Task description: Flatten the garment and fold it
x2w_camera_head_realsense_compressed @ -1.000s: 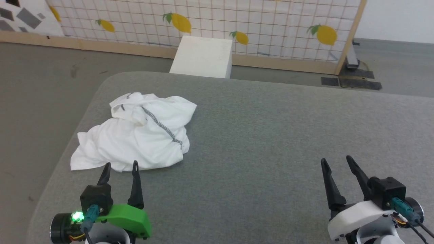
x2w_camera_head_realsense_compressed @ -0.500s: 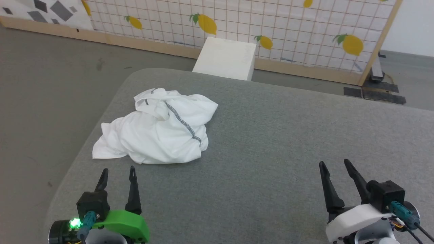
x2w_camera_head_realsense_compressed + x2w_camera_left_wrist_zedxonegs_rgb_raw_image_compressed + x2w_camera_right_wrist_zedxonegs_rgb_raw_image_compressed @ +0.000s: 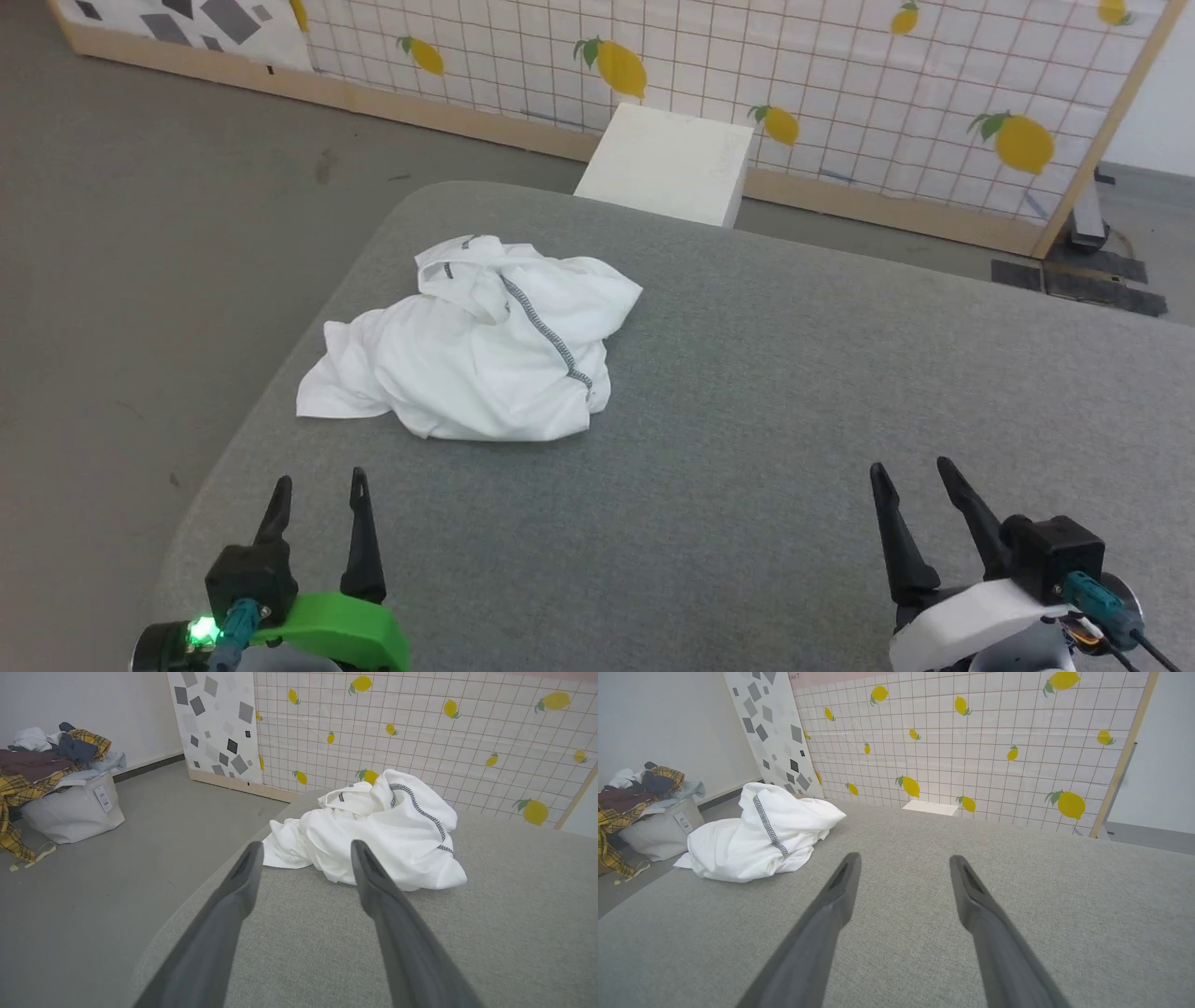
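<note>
1. Head view has shifted since a second ago, so the camera moved; the garment [image 3: 485, 359] is the same crumpled heap on the table [image 3: 794, 392], far-left part near the rounded corner.
2. Left gripper [image 3: 318, 478] is low at the near edge, fingers apart, pointing at the garment — near it, not touching.
3. Right gripper [image 3: 909, 464] is well apart from the garment — fingers apart over bare table, holding nothing.

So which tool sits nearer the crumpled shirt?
The left tool, on the green mount: the white T-shirt lies just ahead of it, while the right tool faces bare grey tabletop.
</note>
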### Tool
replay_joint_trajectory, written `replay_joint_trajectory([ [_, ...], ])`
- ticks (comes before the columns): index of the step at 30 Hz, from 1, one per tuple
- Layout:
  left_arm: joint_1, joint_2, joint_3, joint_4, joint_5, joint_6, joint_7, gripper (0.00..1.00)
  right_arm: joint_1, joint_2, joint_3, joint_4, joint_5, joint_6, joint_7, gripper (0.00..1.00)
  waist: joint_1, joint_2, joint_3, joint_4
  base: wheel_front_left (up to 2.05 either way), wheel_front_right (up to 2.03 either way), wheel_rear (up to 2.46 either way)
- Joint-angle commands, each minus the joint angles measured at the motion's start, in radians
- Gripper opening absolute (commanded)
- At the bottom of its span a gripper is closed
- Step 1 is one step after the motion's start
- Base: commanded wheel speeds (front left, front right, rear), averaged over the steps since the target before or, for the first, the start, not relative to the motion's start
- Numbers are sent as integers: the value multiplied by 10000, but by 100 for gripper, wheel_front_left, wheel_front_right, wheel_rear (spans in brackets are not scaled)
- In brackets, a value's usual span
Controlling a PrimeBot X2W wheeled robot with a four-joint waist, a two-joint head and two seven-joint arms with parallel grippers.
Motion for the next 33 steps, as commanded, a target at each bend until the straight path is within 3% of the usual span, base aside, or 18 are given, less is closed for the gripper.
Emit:
replay_joint_trajectory([
  [1, 175, 35, 11, 41, -93, 64, -107, 100, 100, 3, 13, 85, 133, -8, -106, 100, 0, 0, 11, 93, 0, 0, 0],
  [33, 503, 49, 99, 243, -362, 286, -767, 100, 261, 4, 29, 592, 201, -12, -769, 100, 0, 0, -112, 1332, 0, 0, 0],
])
